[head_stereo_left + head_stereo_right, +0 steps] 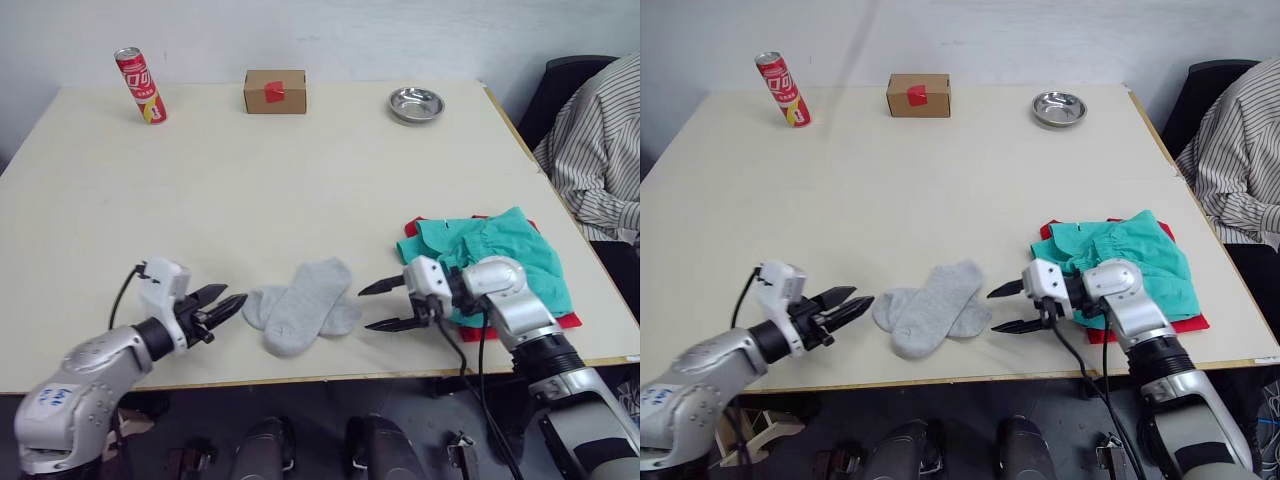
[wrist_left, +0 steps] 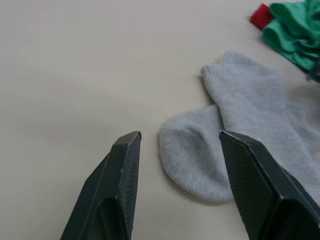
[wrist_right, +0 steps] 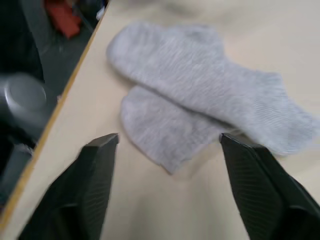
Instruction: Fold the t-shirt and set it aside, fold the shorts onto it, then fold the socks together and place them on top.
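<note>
The socks (image 1: 300,306) lie crossed between both parted grippers — left gripper (image 1: 222,307), right gripper (image 1: 383,305).

A pale table (image 1: 250,190) carries a red can (image 1: 141,85), a cardboard box (image 1: 275,91) and a metal bowl (image 1: 416,103) along its far edge. Nearer lie crossed grey socks (image 1: 300,305) and, right, a red t-shirt (image 1: 560,322) under green shorts (image 1: 510,250).

Grey socks (image 1: 300,305) lie crossed near the front edge; teal shorts (image 1: 500,250) rest folded atop the red t-shirt (image 1: 565,322).
</note>
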Motion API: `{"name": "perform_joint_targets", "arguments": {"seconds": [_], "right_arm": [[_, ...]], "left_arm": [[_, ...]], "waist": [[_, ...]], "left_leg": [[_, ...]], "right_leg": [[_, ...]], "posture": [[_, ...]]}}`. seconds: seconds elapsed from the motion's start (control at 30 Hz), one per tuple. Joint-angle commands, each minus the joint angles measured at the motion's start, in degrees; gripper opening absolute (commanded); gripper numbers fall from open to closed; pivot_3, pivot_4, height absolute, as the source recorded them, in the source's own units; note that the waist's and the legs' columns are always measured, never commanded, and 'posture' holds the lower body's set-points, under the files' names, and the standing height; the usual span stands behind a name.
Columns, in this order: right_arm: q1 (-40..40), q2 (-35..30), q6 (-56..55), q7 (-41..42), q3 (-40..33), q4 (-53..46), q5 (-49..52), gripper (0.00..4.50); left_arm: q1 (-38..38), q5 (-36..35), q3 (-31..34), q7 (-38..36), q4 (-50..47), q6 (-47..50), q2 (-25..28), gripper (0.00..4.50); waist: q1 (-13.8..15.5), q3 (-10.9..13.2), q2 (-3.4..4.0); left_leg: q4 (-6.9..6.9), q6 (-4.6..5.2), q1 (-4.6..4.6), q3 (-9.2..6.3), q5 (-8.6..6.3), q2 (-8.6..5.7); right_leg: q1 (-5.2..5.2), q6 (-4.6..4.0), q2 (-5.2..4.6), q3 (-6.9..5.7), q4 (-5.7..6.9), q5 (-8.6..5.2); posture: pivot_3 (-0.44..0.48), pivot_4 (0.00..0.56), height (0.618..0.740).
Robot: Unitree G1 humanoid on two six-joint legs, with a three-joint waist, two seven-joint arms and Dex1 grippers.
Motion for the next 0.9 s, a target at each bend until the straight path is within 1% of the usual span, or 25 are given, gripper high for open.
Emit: {"name": "perform_joint_targets", "arguments": {"seconds": [0.03,0.1,0.13,0.2,0.3,0.37,0.47,0.5,0.57,0.6,0.67,0.8,0.9], "right_arm": [[-7.96,-0.07,19.15,-3.74,-1.41,1.31,2.00,4.20],[-13.18,1.47,27.67,-6.78,0.44,5.57,-0.40,4.20],[-15.11,2.77,30.20,-7.68,0.61,7.44,-0.65,4.20],[-18.44,5.55,33.12,-9.21,0.81,11.19,-1.53,4.20],[-22.53,10.10,35.97,-11.97,0.82,17.43,-3.07,4.20],[-24.47,12.55,36.63,-13.03,1.09,21.57,-4.34,4.20],[-25.81,14.81,35.75,-13.75,1.69,25.57,-6.51,4.20],[-26.03,15.41,35.51,-13.76,1.61,26.29,-6.85,4.03],[-26.05,16.39,35.01,-13.60,1.26,26.54,-7.08,3.62],[-25.97,16.69,35.18,-13.36,1.08,26.30,-7.06,3.27],[-25.57,16.91,34.98,-12.52,1.13,25.49,-7.32,2.58],[-24.56,17.06,33.38,-13.15,0.33,24.38,-7.94,1.13],[-23.45,16.73,32.58,-13.76,-0.90,22.18,-7.52,0.10]], "left_arm": [[2.49,-10.50,6.11,-3.86,-1.94,11.46,6.60,3.70],[2.73,-14.42,6.02,-1.47,-3.37,17.84,7.86,4.33],[2.79,-15.39,5.32,-0.17,-4.01,19.95,7.77,4.48],[1.94,-17.19,4.59,3.37,-4.57,23.43,5.33,4.48],[-0.74,-18.73,3.42,10.69,-5.71,28.53,-2.44,4.48],[-1.57,-19.57,2.37,13.56,-7.15,30.92,-6.46,4.48],[-2.19,-18.60,1.36,16.87,-8.09,32.98,-10.10,4.48],[-2.31,-18.24,0.94,17.56,-8.07,33.10,-10.68,4.50],[-2.45,-17.45,0.20,18.81,-8.08,33.10,-11.94,4.08],[-2.59,-17.12,-0.03,19.63,-8.05,32.88,-12.93,3.88],[-2.52,-16.75,-0.74,20.35,-8.18,32.63,-13.87,3.27],[-1.87,-14.96,-2.59,21.63,-7.77,30.44,-15.22,1.96],[-1.38,-14.53,-2.81,21.72,-7.57,28.04,-15.95,0.98]], "waist": [[-0.17,0.05,0.07],[-0.10,0.11,0.19],[-0.07,0.12,0.20],[-0.04,0.12,0.19],[0.22,0.12,0.19],[0.30,0.12,0.19],[0.33,0.11,0.18],[0.27,0.11,0.18],[0.27,0.09,0.16],[0.25,0.09,0.16],[0.27,0.09,0.16],[0.28,0.09,0.16],[0.28,0.09,0.16]], "left_leg": [[-0.04,-0.01,0.00,0.00,0.01,-0.01],[-0.10,-0.11,-0.08,0.00,0.08,-0.04],[-0.13,-0.13,-0.08,0.00,0.09,-0.05],[-0.32,-0.21,-0.06,0.00,0.13,-0.06],[-0.51,-0.24,-0.10,0.00,0.18,-0.10],[-0.49,0.04,-0.17,0.00,0.35,-0.12],[-0.42,0.22,-0.21,0.04,0.45,-0.21],[-0.38,0.23,-0.21,0.04,0.46,-0.21],[-0.36,0.18,-0.12,0.05,0.43,-0.22],[-0.37,0.05,-0.09,0.05,0.37,-0.22],[-0.37,-0.04,-0.08,0.05,0.34,-0.23],[-0.41,-0.06,-0.12,0.06,0.34,-0.23],[-0.43,-0.07,-0.12,0.08,0.33,-0.22]], "right_leg": [[-0.06,-0.03,0.00,0.03,0.02,-0.02],[-0.25,-0.06,-0.02,0.09,0.08,-0.03],[-0.28,-0.07,-0.03,0.09,0.08,-0.04],[-0.30,-0.13,-0.03,0.10,0.04,-0.07],[-0.34,-0.17,0.00,0.08,-0.01,-0.09],[-0.34,-0.15,0.03,0.06,0.00,-0.08],[-0.31,-0.06,0.01,0.10,0.01,-0.03],[-0.28,-0.03,0.01,0.10,0.01,-0.01],[-0.21,0.03,0.01,0.15,0.02,0.02],[-0.19,0.03,0.01,0.15,0.03,0.02],[-0.21,0.03,0.02,0.17,0.07,0.02],[-0.25,0.03,0.03,0.17,0.03,0.02],[-0.26,0.03,0.04,0.17,0.02,0.02]], "posture": [[0.000,0.150,0.740],[0.000,0.150,0.740],[0.000,0.150,0.740],[0.000,0.150,0.740],[0.000,0.150,0.740],[0.000,0.150,0.740],[0.000,0.150,0.740],[0.000,0.150,0.740],[0.000,0.150,0.740],[0.000,0.150,0.740],[0.000,0.150,0.740],[0.000,0.150,0.740],[0.000,0.150,0.740]]}}
